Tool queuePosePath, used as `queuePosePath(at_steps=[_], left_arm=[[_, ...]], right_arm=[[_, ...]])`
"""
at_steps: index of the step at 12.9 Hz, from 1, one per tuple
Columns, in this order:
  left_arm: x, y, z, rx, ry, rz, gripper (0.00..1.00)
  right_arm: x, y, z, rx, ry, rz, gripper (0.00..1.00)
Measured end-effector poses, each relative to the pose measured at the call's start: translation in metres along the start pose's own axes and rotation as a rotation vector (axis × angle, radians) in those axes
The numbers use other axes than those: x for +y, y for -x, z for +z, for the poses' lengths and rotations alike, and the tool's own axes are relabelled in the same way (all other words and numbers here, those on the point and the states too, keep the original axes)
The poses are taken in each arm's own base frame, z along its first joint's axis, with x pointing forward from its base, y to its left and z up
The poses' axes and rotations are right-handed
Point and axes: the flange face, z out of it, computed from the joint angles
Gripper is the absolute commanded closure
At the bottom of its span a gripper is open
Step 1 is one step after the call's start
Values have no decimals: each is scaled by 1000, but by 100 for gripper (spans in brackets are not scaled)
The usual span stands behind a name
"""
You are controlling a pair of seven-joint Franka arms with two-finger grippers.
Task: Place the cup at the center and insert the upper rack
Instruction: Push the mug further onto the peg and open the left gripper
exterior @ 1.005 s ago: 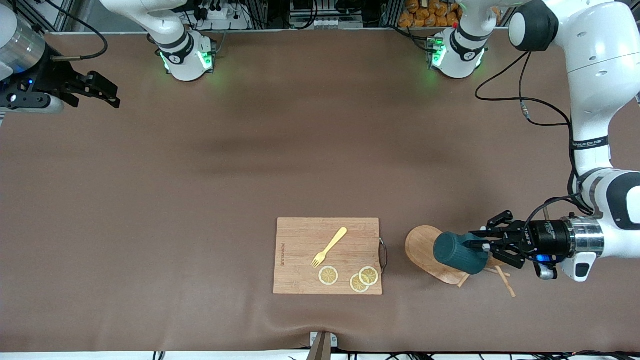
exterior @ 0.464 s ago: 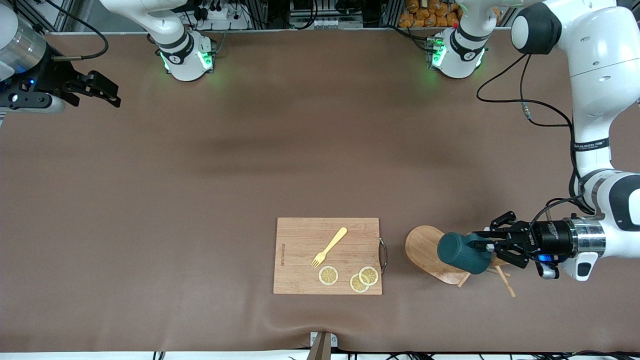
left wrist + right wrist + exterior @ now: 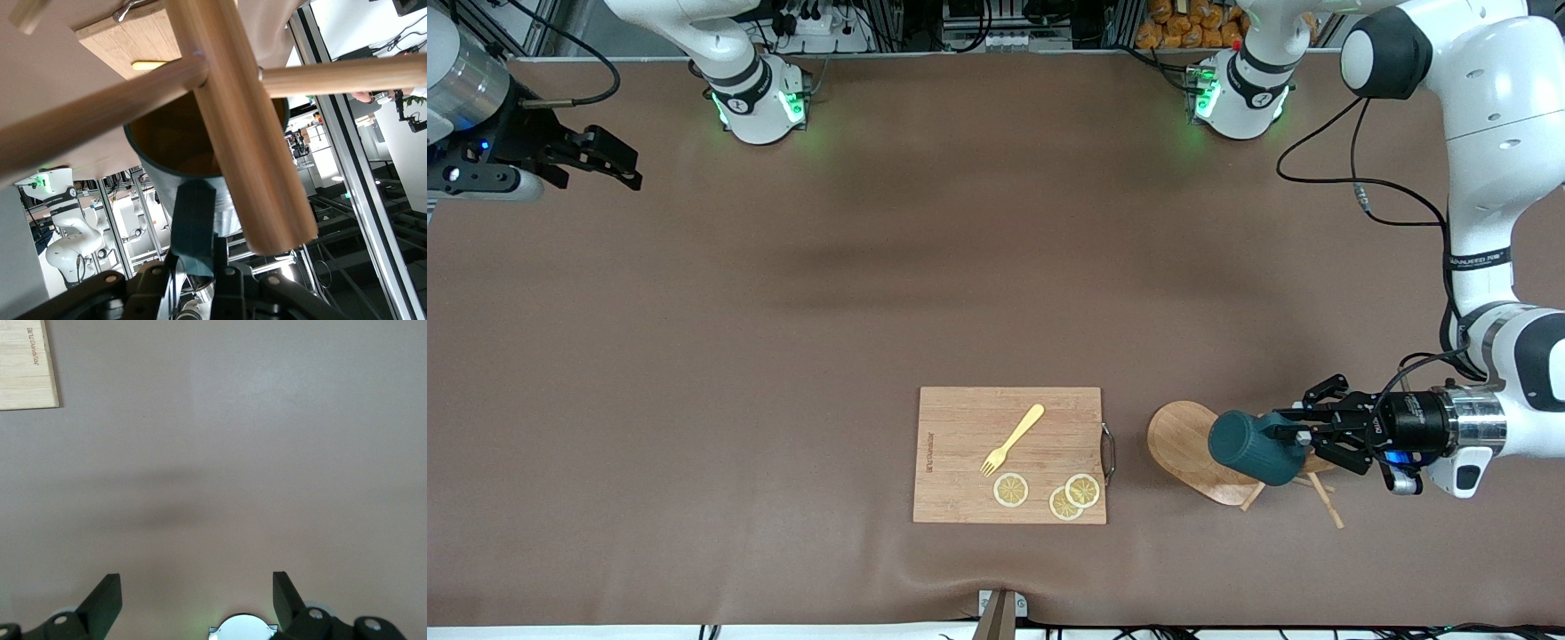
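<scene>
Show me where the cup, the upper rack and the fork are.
cup (image 3: 1249, 449), front view, ribbed side wall.
upper rack (image 3: 1183, 440), front view, bare oval base.
fork (image 3: 1014, 437), front view, middle of handle.

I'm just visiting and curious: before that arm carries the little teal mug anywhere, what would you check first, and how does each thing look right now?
1. Grip on the cup: ok. The left gripper is shut on its handle, cup lying sideways in the air.
2. Cup free of the upper rack: not ok. In the left wrist view the rack's post runs across the cup's mouth and pegs cross close by.
3. Rack upright: not ok. It lies tipped over beside the cutting board.
4. Room at the table's center: ok, bare brown mat there.
5. Right gripper: ok. It waits open over the right arm's end of the table.
6. Whether the cup touches the post: cannot tell.
</scene>
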Motion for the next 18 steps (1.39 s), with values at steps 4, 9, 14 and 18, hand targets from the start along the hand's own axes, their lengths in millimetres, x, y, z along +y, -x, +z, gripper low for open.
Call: queuePosePath(at_steps=[4, 9, 14, 18], left_arm=[[-2, -6, -1, -11, 11, -4, 100], [-3, -11, -1, -19, 17, -6, 86], [-4, -12, 0, -23, 20, -7, 58], [-2, -11, -2, -38, 38, -4, 2]], right_arm=[[0, 0, 0, 0, 0, 0, 0], [0, 0, 2, -4, 1, 0, 0], [0, 0, 5, -10, 2, 0, 0], [0, 0, 6, -11, 2, 0, 0]])
